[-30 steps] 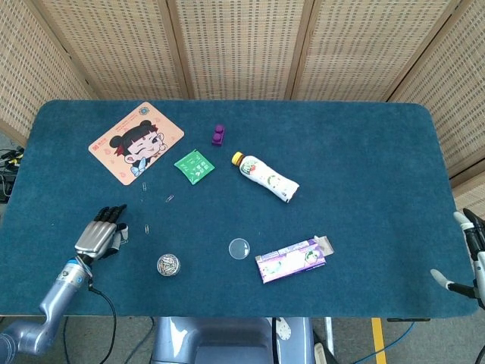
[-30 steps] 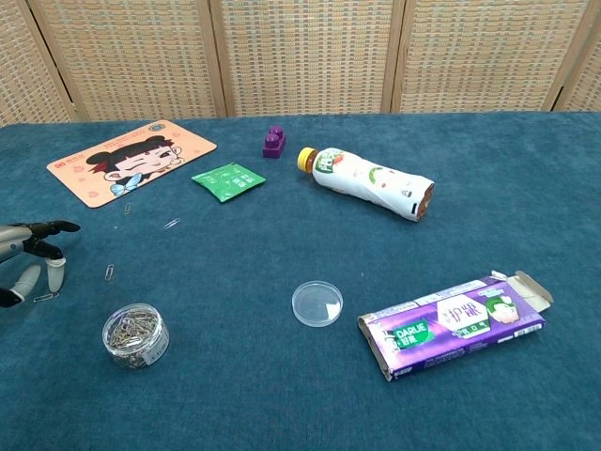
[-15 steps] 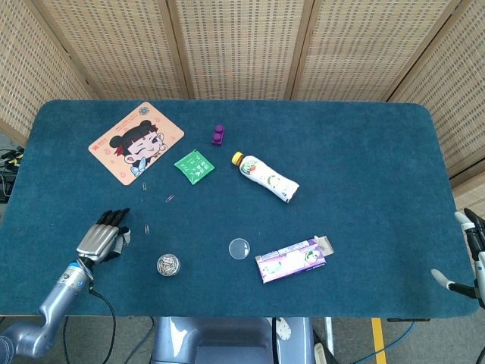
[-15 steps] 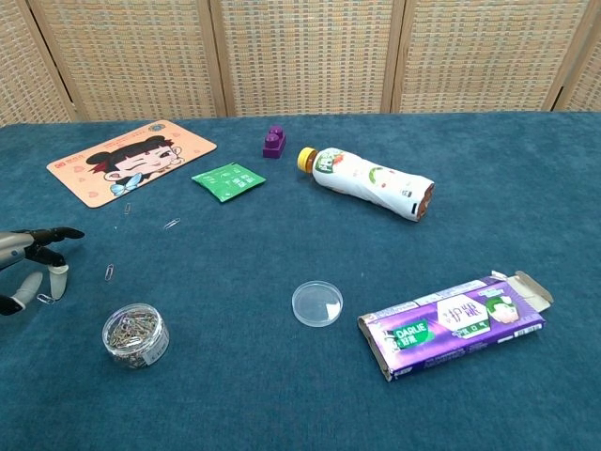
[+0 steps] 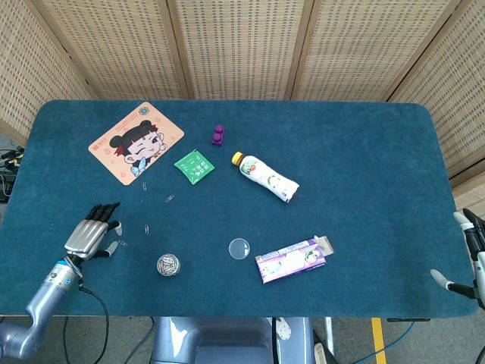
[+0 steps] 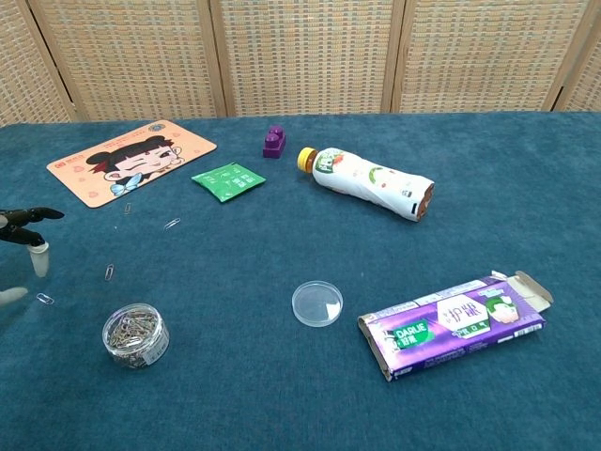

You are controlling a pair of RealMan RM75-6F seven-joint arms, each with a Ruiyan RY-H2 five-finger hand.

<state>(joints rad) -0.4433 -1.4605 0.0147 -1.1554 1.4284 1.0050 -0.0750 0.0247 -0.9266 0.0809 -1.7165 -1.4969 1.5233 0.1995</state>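
My left hand (image 5: 92,231) hovers over the near left part of the table (image 5: 364,174), with its fingers (image 5: 102,213) apart and stretched forward, and it holds nothing. A single paper clip (image 6: 44,299) lies on the blue cloth just beside this hand, on the side toward the jar of paper clips (image 5: 168,265), and another loose clip (image 5: 145,227) lies a little farther, beyond the jar. The jar stands near my left hand, to its right, and it has no lid on it. The clear round lid (image 5: 239,248) lies flat to the right of the jar, and the purple carton (image 5: 292,260) with its flap open lies just to the right of the lid. Farther from the jar, toward the screen wall, I see the green packet (image 5: 194,166), the cartoon mat (image 5: 136,142), the small purple block (image 5: 218,136) and the bottle (image 5: 264,176) lying on its side. My right hand (image 5: 464,262) is at the right edge of the table, well apart from the jar, with fingers spread and nothing in them.
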